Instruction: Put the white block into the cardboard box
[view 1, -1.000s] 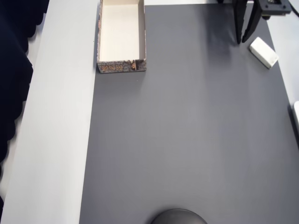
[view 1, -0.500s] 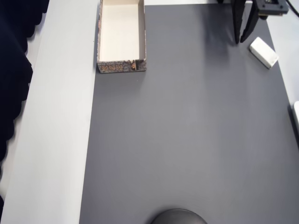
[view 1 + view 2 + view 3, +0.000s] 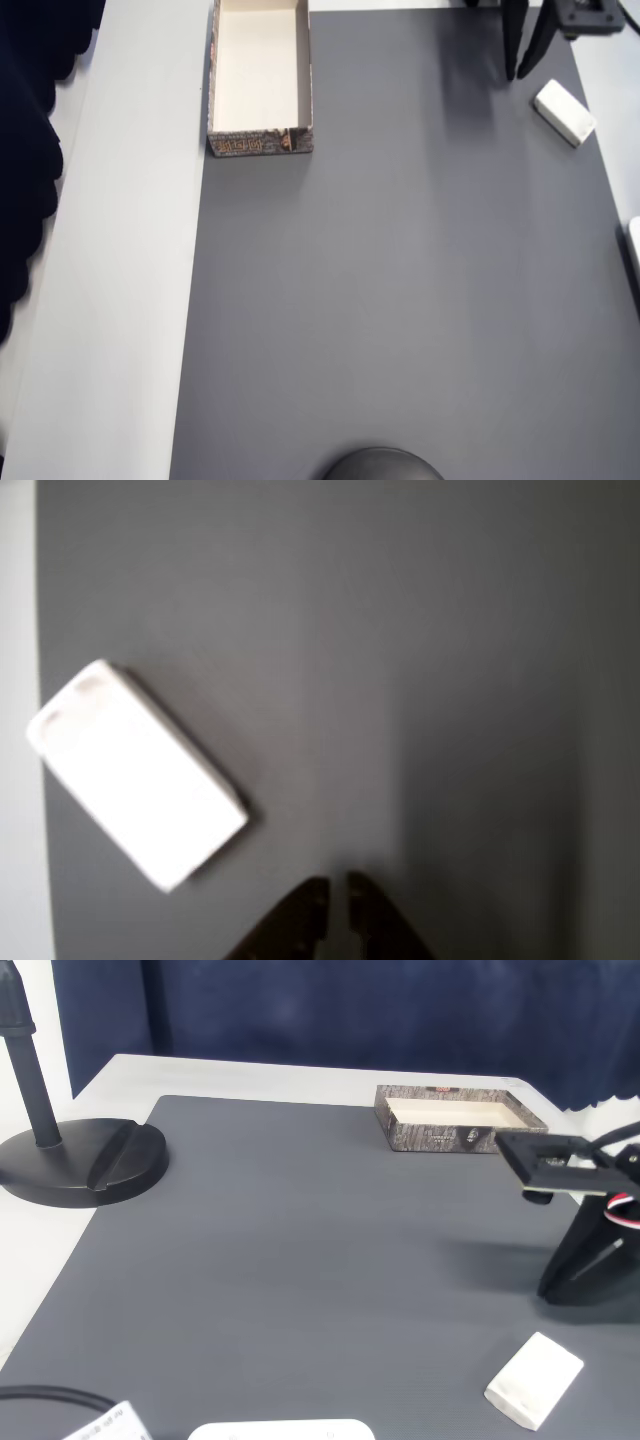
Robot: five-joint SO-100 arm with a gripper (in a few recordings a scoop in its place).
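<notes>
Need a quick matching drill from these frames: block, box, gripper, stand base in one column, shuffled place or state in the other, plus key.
Things
1. white block
2. cardboard box
3. gripper
4. black stand base

States
A. empty, at the mat's far edge in the fixed view
B. round, straddling the mat's left edge in the fixed view
C. lying flat on the grey mat, untouched
D. holding nothing, fingertips nearly together

Pairs: 1-C, 2-A, 3-D, 4-B

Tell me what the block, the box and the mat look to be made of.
Block: likely hard plastic, smooth white, crisp edges, two dimples at one end. Box: looks like printed cardboard, thin walls, cream inside, brown-grey pattern outside. Mat: matte grey sheet, perhaps rubber or foam; fine ribbing, no glare.
</notes>
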